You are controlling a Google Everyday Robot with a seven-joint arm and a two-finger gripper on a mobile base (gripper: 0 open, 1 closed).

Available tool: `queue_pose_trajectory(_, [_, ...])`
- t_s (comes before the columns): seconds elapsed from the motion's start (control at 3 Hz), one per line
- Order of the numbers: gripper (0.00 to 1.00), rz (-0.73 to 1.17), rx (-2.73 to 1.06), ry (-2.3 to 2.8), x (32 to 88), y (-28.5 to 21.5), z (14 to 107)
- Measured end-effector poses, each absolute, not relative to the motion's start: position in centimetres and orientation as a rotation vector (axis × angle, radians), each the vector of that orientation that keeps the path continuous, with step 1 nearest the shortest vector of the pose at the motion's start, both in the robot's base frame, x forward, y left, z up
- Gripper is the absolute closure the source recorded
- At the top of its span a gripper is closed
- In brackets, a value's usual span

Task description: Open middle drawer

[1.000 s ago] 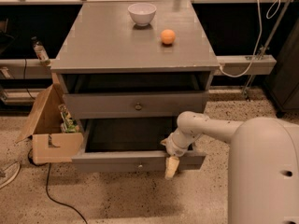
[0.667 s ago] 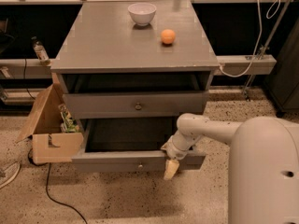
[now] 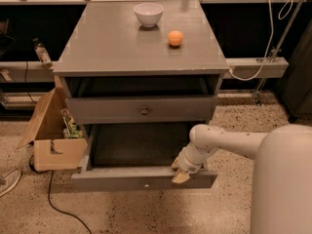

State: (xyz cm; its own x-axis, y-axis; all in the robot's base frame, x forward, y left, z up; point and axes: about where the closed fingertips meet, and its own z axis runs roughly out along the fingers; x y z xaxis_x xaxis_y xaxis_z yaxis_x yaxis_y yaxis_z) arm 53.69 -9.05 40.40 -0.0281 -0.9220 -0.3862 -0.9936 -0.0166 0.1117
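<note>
The middle drawer (image 3: pixel 122 179) is seen well out, with the gripper (image 3: pixel 180 174) at its front rim. Whether the gripper is closed cannot be told. Release and withdrawal are judged due next.

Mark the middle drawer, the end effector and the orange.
middle drawer (image 3: pixel 122 178): camera view, bare left half of its front panel.
end effector (image 3: pixel 180 174): camera view, its tip at the drawer's front edge.
orange (image 3: pixel 175 38): camera view, its middle.
</note>
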Motion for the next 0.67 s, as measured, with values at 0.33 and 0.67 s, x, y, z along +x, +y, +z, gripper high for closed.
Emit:
queue_pose_trajectory(0.33, [0.62,0.534,-2.042,2.054,53.48,-9.10,40.31])
queue_pose_trajectory(0.67, [0.39,0.534,-2.042,2.054,53.48,-9.10,40.31])
